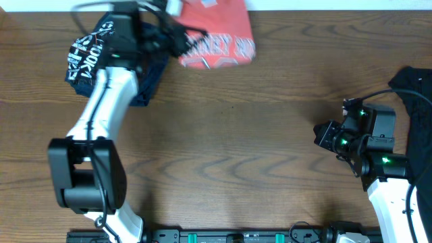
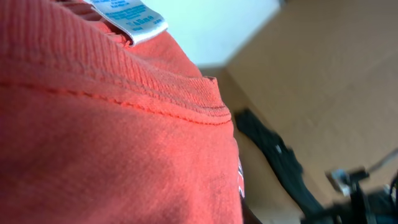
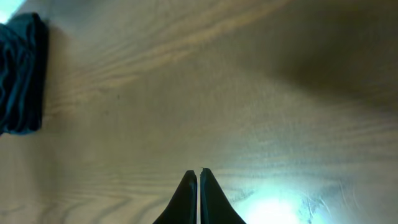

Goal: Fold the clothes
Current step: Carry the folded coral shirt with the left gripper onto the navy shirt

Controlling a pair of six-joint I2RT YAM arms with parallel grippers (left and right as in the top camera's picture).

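The brown wood-grain table lies bare beneath the right gripper, whose fingers are pressed together. The coral-red fabric T-shirt with white-and-navy block lettering lies folded against the left gripper, which is closed, pinching the shirt's near edge; red cloth fills the left half of that wrist view. A navy white-printed garment lies under the left arm, behind that gripper. A plain black garment lies beside the right arm. A small white collar label shows close above the left gripper.
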